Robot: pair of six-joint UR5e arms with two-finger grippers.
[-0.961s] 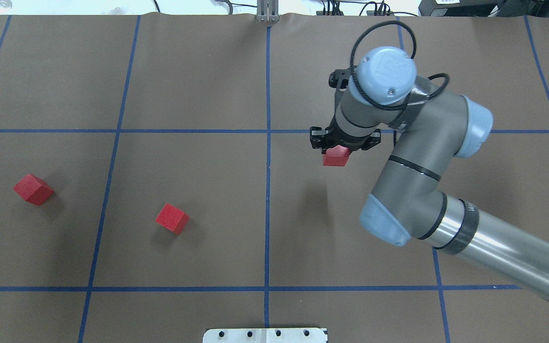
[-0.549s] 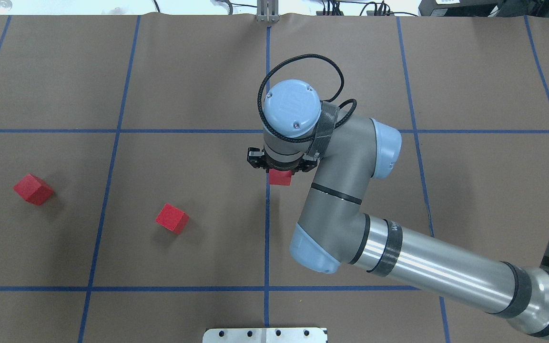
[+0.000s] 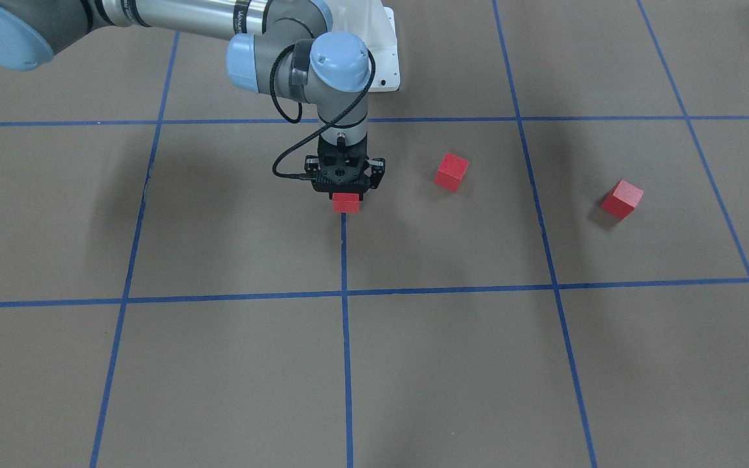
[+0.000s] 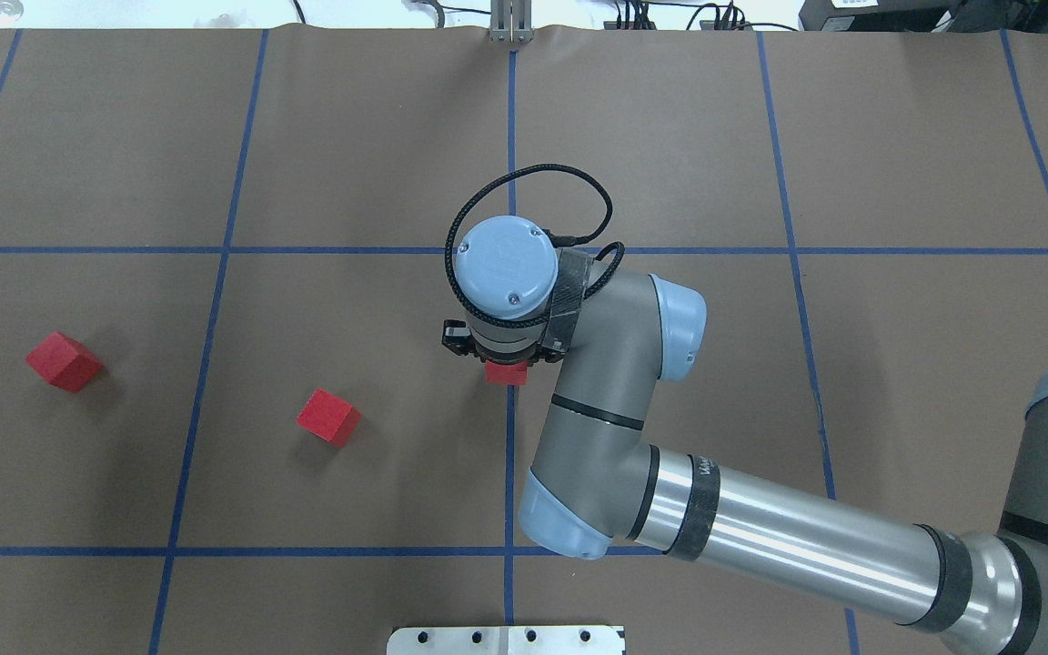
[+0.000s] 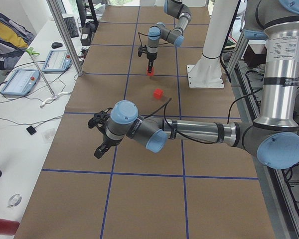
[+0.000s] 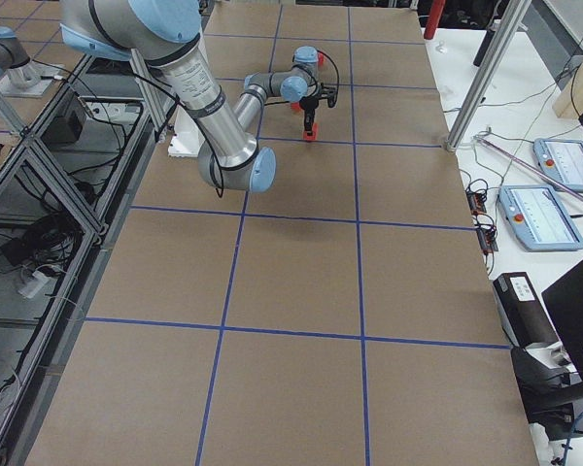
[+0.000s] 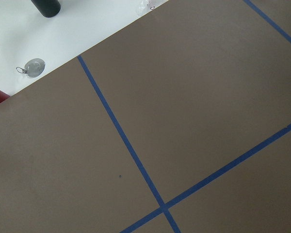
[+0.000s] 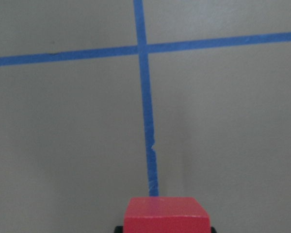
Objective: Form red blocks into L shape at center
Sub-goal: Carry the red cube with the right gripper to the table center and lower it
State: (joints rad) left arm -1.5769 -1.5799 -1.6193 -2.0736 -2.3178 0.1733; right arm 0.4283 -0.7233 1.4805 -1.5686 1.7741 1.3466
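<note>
Three red blocks [image 4: 328, 417] are on my screens, and I count one gripped and two loose. The two loose ones lie on the robot's left half of the brown surface [image 4: 378, 164]: the nearer block [image 3: 451, 171] is in the grid square beside the middle line, and the farther block [image 4: 64, 361] is one square more to the left. They are well apart from each other, and both sit turned at an angle to the blue tape lines [image 4: 215, 300].

The third block [image 4: 506, 373] is held by the right gripper [image 3: 346, 195], whose black fingers are closed on its two sides. It is at the center [image 4: 510, 428], right over the central vertical tape line, with its edges square to the grid. In the right wrist view the line runs straight out from behind its top face. I cannot tell if it touches the surface or hangs just above it.

All three are small cubes, matte red, with plain faces and sharp edges. The surface looks like brown matte paper, and the tape on it is thin and a little worn in one spot.

Two arms are there. The left gripper [image 5: 99, 147] hovers above the surface at the robot's left end; I cannot tell if it is open or closed.
</note>
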